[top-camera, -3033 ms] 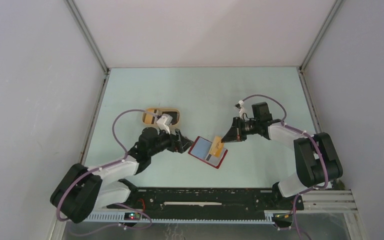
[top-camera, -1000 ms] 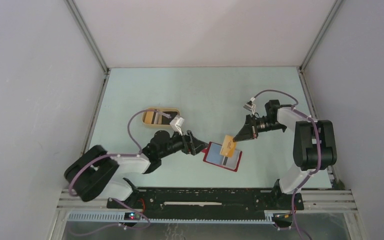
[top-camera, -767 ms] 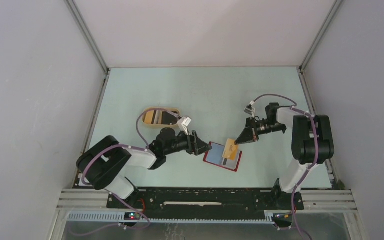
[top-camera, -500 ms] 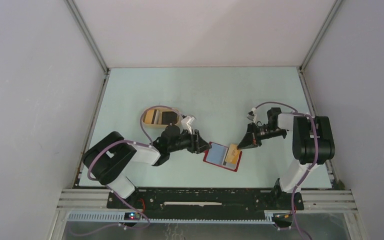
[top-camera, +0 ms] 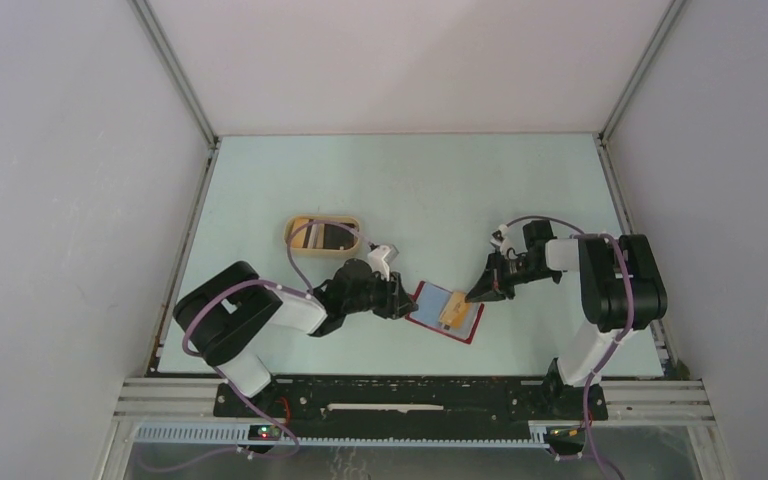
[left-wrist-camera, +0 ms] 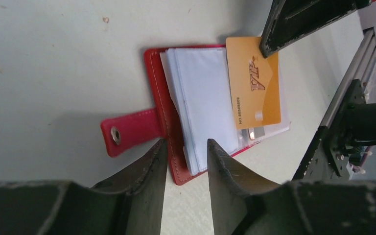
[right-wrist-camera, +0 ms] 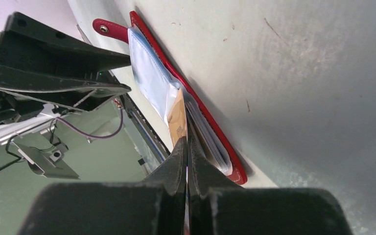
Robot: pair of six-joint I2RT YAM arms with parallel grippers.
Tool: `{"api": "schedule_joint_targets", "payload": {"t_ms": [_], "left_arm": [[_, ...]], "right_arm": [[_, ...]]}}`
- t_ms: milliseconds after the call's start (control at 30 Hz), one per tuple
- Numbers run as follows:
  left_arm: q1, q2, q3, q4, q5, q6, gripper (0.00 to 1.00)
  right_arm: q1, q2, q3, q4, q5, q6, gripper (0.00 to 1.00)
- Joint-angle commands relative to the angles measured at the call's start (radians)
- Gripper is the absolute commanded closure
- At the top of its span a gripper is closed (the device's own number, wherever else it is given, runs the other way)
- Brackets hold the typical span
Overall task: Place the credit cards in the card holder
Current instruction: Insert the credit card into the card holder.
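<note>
The red card holder point(top-camera: 468, 331) lies open on the table, pale pockets up. It also shows in the left wrist view point(left-wrist-camera: 154, 73) and the right wrist view point(right-wrist-camera: 214, 139). My right gripper point(top-camera: 478, 291) is shut on an orange-yellow credit card point(top-camera: 451, 307), whose free end lies on the right-hand pockets point(left-wrist-camera: 253, 83). In the right wrist view point(right-wrist-camera: 187, 143) the card point(right-wrist-camera: 177, 122) sticks out from the shut fingers. My left gripper point(top-camera: 401, 298) is slightly open, its tips point(left-wrist-camera: 186, 145) over the holder's left edge beside the strap point(left-wrist-camera: 129, 131). More cards point(top-camera: 305, 235) lie in the dish.
A tan oval dish point(top-camera: 322, 219) stands behind the left gripper at centre left, with a tan card and a dark card in it. The black rail point(top-camera: 410, 392) runs along the near table edge. Grey walls enclose the table on three sides.
The holder has shifted right with the left gripper at its edge. The right gripper has come down and slightly right, lowering the orange card from above the holder onto its pockets.
</note>
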Motion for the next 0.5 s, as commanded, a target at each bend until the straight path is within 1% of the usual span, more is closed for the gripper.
{"api": "schedule_joint_targets", "payload": {"t_ms": [0, 267, 467], "left_arm": [[-0.025, 0.018, 0.029, -0.016, -0.051, -0.002, 0.60], [-0.028, 0.046, 0.036, -0.039, -0.072, -0.029, 0.62], [-0.030, 0.074, 0.057, -0.043, -0.056, -0.061, 0.65]], "right_arm": [[0.008, -0.028, -0.025, 0.124, 0.022, 0.093, 1.00], [0.002, -0.058, -0.045, 0.164, -0.012, 0.082, 1.00], [-0.004, -0.075, -0.082, 0.206, 0.026, 0.103, 1.00]]}}
